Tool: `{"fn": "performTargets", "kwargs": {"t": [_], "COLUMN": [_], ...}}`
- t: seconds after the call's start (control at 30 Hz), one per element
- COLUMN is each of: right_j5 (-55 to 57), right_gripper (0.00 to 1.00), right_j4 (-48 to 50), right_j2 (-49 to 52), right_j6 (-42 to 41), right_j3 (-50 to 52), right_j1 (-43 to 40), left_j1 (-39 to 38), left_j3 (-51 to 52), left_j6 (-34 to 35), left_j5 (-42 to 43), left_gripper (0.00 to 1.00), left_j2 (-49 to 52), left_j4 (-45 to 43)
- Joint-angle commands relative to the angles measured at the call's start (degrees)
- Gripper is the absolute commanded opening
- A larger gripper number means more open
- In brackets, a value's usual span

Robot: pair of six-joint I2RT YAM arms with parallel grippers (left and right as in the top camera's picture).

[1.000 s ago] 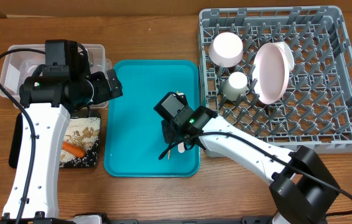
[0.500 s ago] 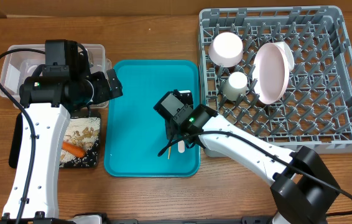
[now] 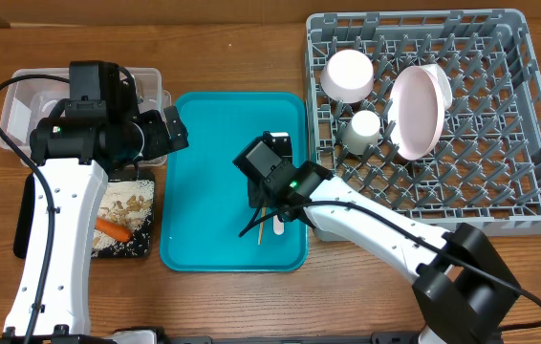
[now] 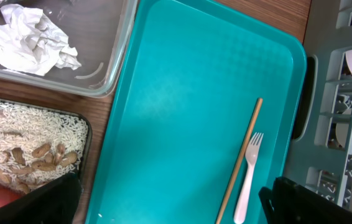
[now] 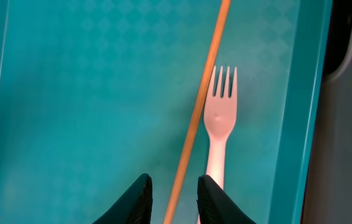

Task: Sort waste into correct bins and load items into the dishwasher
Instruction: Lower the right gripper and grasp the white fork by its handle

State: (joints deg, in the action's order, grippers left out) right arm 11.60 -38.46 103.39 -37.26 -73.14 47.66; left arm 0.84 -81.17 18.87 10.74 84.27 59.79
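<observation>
The chopstick [image 5: 196, 106] lies on the teal tray [image 5: 70, 93], its long axis along the tray's length, with the fork [image 5: 219, 118] just beside it on the rack side. The right tool [image 5: 175, 190] straddles its lower end, one finger on each side, narrowed but gripping nothing. The left tool [image 4: 176, 205] hangs wide open and empty, farther off.

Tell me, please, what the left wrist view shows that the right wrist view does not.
Only the left wrist view: a crumpled napkin in the clear tub, rice and nuts in the black tray, and the dish rack at the edge. Only the right wrist view: the right gripper, fingers apart on either side of the chopstick at its near end. Both: the chopstick and white fork lying side by side on the teal tray.
</observation>
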Motion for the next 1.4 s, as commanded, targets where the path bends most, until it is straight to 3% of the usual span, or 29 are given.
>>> {"fn": "performTargets", "kwargs": {"t": [0.0, 0.9, 1.37], "right_j5": [2.99, 6.12, -7.28], "right_gripper": [0.27, 0.27, 0.22], "right_j4": [0.37, 2.89, -2.99], "right_j2": [1.62, 6.32, 6.36], "right_j6": [-0.26, -0.26, 0.74], "right_j3": [1.01, 0.98, -1.07], "right_j1": [-0.04, -0.70, -6.95], "left_j1": [-0.11, -0.11, -0.11], "left_j3": [-1.44, -1.44, -1.44], "left_j6": [-0.46, -0.46, -0.46], "left_j5": [0.24, 0.24, 0.24], "left_gripper": [1.00, 1.00, 1.00], "left_j2": [-1.14, -1.14, -1.14], "left_j4": [-0.02, -0.02, -0.02]}}
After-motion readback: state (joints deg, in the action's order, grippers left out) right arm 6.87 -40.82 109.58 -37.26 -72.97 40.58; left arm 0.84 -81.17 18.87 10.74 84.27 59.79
